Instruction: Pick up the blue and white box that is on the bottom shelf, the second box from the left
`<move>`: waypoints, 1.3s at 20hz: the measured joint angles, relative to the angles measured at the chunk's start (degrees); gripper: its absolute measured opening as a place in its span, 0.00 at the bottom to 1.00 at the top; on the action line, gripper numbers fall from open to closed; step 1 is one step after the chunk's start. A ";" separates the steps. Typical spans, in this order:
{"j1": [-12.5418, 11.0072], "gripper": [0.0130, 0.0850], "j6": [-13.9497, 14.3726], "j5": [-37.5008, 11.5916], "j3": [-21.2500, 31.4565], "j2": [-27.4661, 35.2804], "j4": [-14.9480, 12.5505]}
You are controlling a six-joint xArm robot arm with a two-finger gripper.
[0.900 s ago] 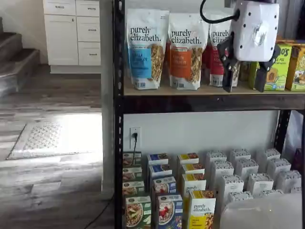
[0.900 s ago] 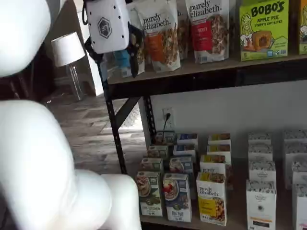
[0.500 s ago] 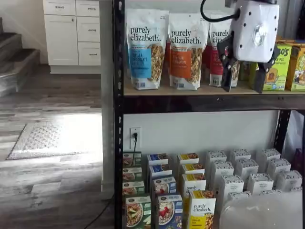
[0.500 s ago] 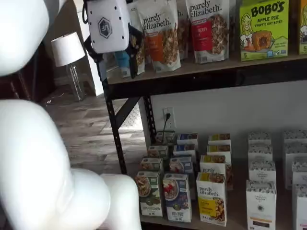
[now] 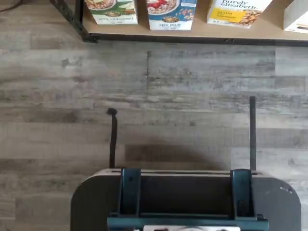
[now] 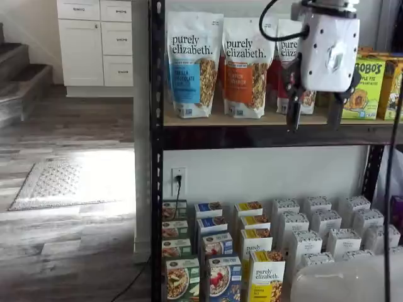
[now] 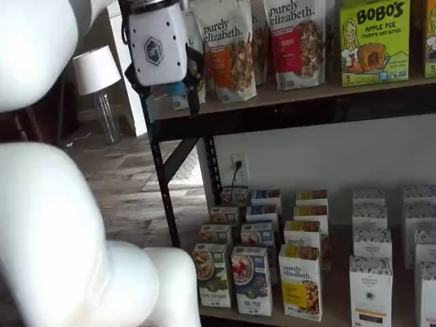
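Shelf views: gripper [image 6: 313, 118] spread wide, empty, high above the blue box [image 7: 251, 280]. Approach step; next, descend to it.

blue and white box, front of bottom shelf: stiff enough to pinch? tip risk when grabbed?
The blue and white box looks like printed carton, so probably stiff but crushable under a hard pinch. It stands tall and narrow, so a push up high would likely tip it. The green box stands close beside it, leaving the fingers little room.
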 joint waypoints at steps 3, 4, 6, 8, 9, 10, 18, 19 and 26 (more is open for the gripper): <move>0.91 1.00 0.71 -3.20 2.73 -0.04 -0.39; 1.07 1.00 0.84 -4.37 3.74 -0.16 -0.41; 1.63 1.00 1.25 -7.03 6.16 -0.25 -0.77; 1.81 1.00 1.34 -9.53 8.50 -0.39 -0.93; 1.67 1.00 1.23 -10.66 9.58 -0.40 -0.79; 1.54 1.00 1.10 -11.74 10.68 -0.35 -0.63; 2.58 1.00 1.86 -22.34 20.30 0.13 -1.32; 2.70 1.00 1.93 -23.39 21.13 0.09 -1.33; 3.87 1.00 2.83 -34.14 28.81 3.62 -1.17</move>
